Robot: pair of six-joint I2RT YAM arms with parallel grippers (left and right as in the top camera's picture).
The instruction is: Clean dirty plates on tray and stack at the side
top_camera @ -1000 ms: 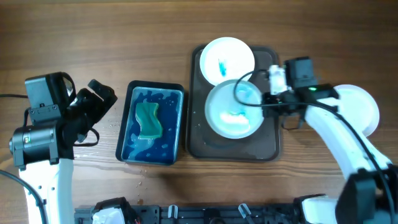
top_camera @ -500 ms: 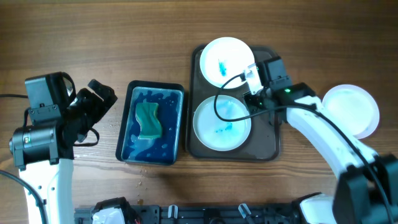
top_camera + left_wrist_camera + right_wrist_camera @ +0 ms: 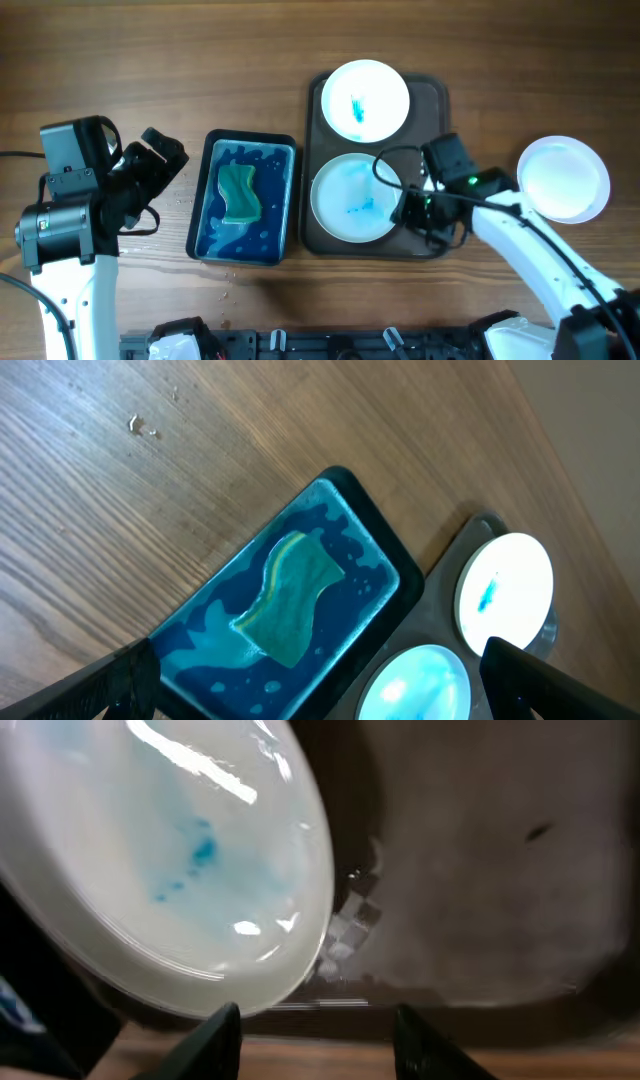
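White plates [image 3: 365, 98], two smeared turquoise; dark brown tray [image 3: 431, 102]; green sponge [image 3: 238, 193].

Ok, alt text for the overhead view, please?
A brown tray holds two blue-smeared white plates, a far plate and a near plate, with the right claw at the near one's right edge. A clean plate lies right of the tray; a basin of blue water with a sponge lies left.

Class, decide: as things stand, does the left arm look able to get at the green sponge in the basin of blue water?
Probably yes. The left gripper hangs open beside the basin, the sponge lies uncovered in it, and the right gripper is away over the tray.
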